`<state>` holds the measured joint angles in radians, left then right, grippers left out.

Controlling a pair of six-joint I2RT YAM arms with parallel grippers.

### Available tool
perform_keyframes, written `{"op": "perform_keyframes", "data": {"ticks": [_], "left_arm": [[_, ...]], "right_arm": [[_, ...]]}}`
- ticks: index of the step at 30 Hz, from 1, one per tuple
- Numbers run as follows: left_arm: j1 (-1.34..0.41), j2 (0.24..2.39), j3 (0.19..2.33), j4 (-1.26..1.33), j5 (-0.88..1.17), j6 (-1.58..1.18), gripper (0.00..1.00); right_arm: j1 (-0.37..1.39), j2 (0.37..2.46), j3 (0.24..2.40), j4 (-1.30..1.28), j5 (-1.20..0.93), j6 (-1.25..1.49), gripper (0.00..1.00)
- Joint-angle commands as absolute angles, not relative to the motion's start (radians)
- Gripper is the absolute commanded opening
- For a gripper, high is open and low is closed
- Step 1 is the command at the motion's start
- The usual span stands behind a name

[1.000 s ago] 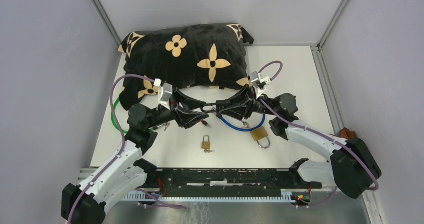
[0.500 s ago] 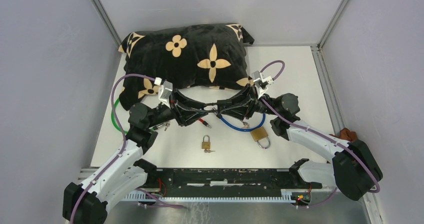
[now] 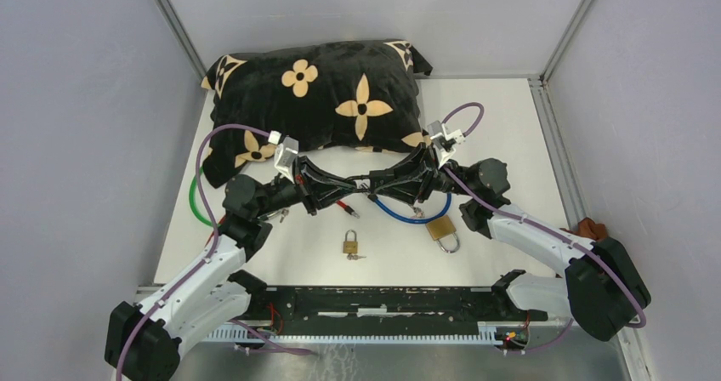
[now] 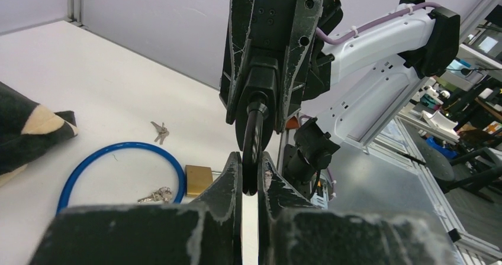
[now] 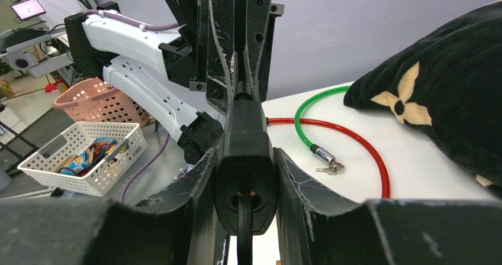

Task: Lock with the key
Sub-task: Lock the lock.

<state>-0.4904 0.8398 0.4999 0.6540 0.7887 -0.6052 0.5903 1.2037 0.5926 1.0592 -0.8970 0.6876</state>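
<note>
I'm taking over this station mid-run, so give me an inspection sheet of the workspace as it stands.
Surface: white table.
Job's things: black lock body held up between the arms; small brass padlock with keys and larger brass padlock lie nearer the bases.
Clutter: flowered black pillow at the back; blue cable loop, green cable, red cable.
Hands: right hand shut on the black lock body; left hand shut on a narrow black part sticking out of it; whether that is the key, cannot tell.
Cables: purple arm cable loops off each wrist.
Surroundings: grey walls; white basket and pink basket off-table.
</note>
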Motion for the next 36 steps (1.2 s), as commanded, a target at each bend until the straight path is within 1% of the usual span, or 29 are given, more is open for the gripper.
{"op": "perform_keyframes", "data": {"ticks": [1,4,7,11,17,19,23,27,32,34,36], "left_arm": [[-0.495,0.841,0.506,0.704,0.769,-0.632,0.02],[-0.506,0.844,0.505,0.709,0.738,-0.614,0.02],[-0.527,0.856,0.512,0.722,0.720,-0.595,0.02],[-0.578,0.875,0.507,0.724,0.711,-0.556,0.02],[-0.584,0.888,0.512,0.733,0.691,-0.548,0.02],[-0.589,0.897,0.521,0.751,0.716,-0.573,0.02],[-0.614,0.910,0.541,0.765,0.786,-0.538,0.02],[-0.635,0.928,0.559,0.696,0.791,-0.532,0.02],[-0.622,0.918,0.580,0.707,0.810,-0.516,0.02],[-0.594,0.918,0.608,0.658,0.850,-0.493,0.02],[-0.574,0.915,0.634,0.550,0.896,-0.440,0.02]], "right_arm": [[0.609,1.188,0.659,1.136,-0.886,0.684,0.00],[0.645,1.203,0.686,1.074,-0.897,0.627,0.00],[0.667,1.217,0.697,1.071,-0.908,0.620,0.00],[0.679,1.233,0.718,1.068,-0.921,0.612,0.00],[0.684,1.246,0.735,1.011,-0.933,0.570,0.00],[0.686,1.262,0.741,0.999,-0.928,0.559,0.00],[0.693,1.331,0.760,0.958,-0.926,0.509,0.00],[0.712,1.369,0.774,0.981,-0.902,0.500,0.00],[0.719,1.395,0.785,0.904,-0.887,0.427,0.00],[0.719,1.411,0.783,0.924,-0.900,0.447,0.00],[0.719,1.411,0.782,0.936,-0.906,0.450,0.00]]}}
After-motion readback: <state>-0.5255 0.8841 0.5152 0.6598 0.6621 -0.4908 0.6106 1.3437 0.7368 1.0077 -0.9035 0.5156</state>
